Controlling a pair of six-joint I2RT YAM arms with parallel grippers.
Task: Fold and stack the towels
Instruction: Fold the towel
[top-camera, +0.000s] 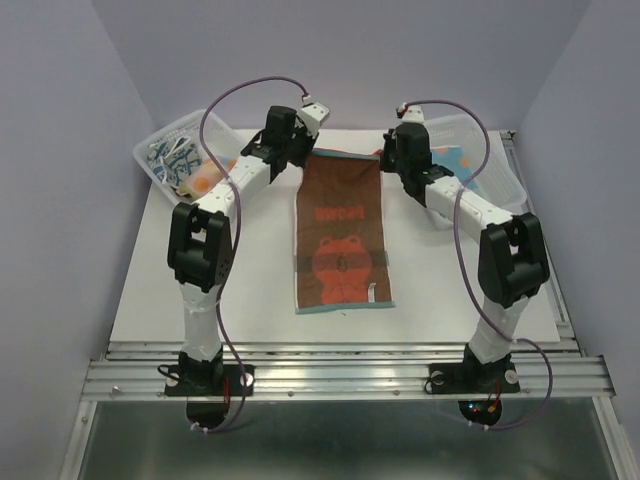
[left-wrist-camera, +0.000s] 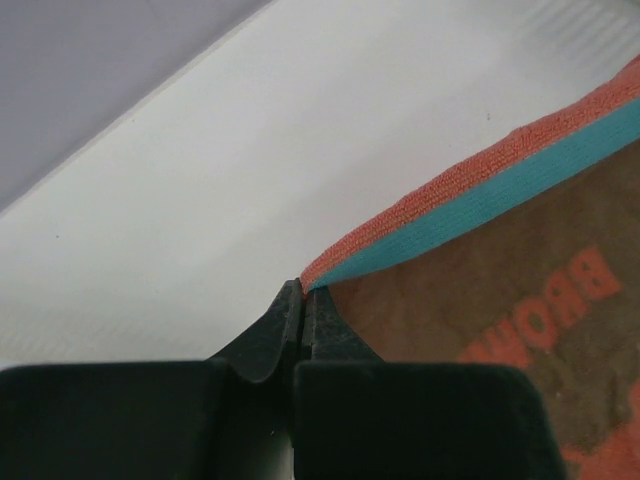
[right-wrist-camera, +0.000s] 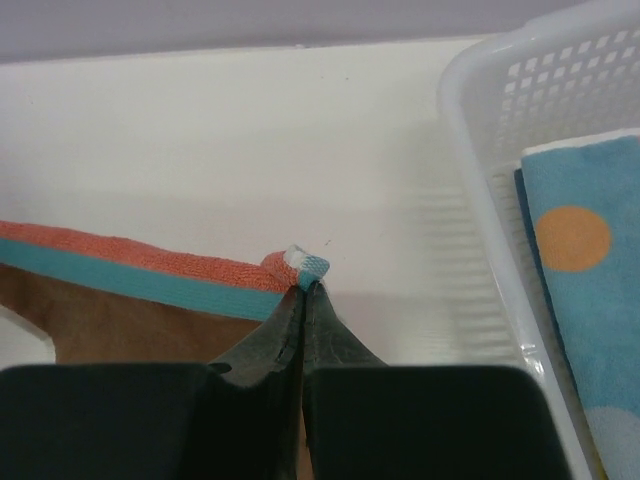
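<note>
A brown towel (top-camera: 342, 232) with an orange bear print and a teal and orange border hangs lengthwise over the middle of the table, its far end held up by both grippers and its near part on the table. My left gripper (top-camera: 308, 152) is at its far left corner, and the left wrist view shows the jaws (left-wrist-camera: 303, 292) shut on the corner of the towel (left-wrist-camera: 500, 290). My right gripper (top-camera: 382, 155) is at the far right corner. In the right wrist view its jaws (right-wrist-camera: 304, 290) are shut on the curled teal corner of the same towel (right-wrist-camera: 120, 300).
A clear plastic basket (top-camera: 160, 140) at the back left holds crumpled blue and orange towels (top-camera: 178, 162). A second basket (right-wrist-camera: 480, 200) at the back right holds a folded blue towel (right-wrist-camera: 590, 300) with an orange dot. The white mat's edge (top-camera: 330, 340) lies close to the arm bases.
</note>
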